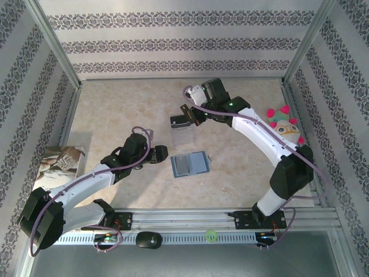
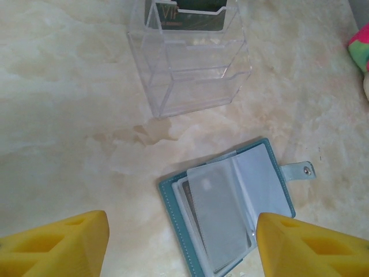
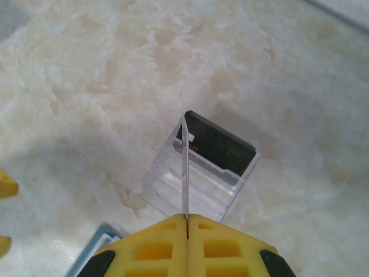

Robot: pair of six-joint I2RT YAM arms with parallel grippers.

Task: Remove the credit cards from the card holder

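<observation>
The teal-blue card holder (image 1: 190, 164) (image 2: 230, 205) lies open and flat on the table, its clear sleeves fanned out and a grey card showing in one sleeve. Its snap tab (image 2: 300, 171) points right. My left gripper (image 1: 161, 153) (image 2: 181, 242) hovers well above the table, by the holder's far-left corner, jaws open and gripping nothing. My right gripper (image 1: 187, 112) (image 3: 187, 222) is shut on a credit card (image 3: 184, 167) seen edge-on, held above the clear plastic stand (image 1: 182, 134) (image 3: 199, 173). A dark card (image 2: 190, 17) (image 3: 219, 147) stands in the stand's back slot.
A plush toy (image 1: 284, 124) (image 2: 360, 52) lies at the right wall. A printed paper box (image 1: 60, 161) sits at the left wall. Patterned walls close in three sides, and a metal rail (image 1: 190, 222) runs along the near edge.
</observation>
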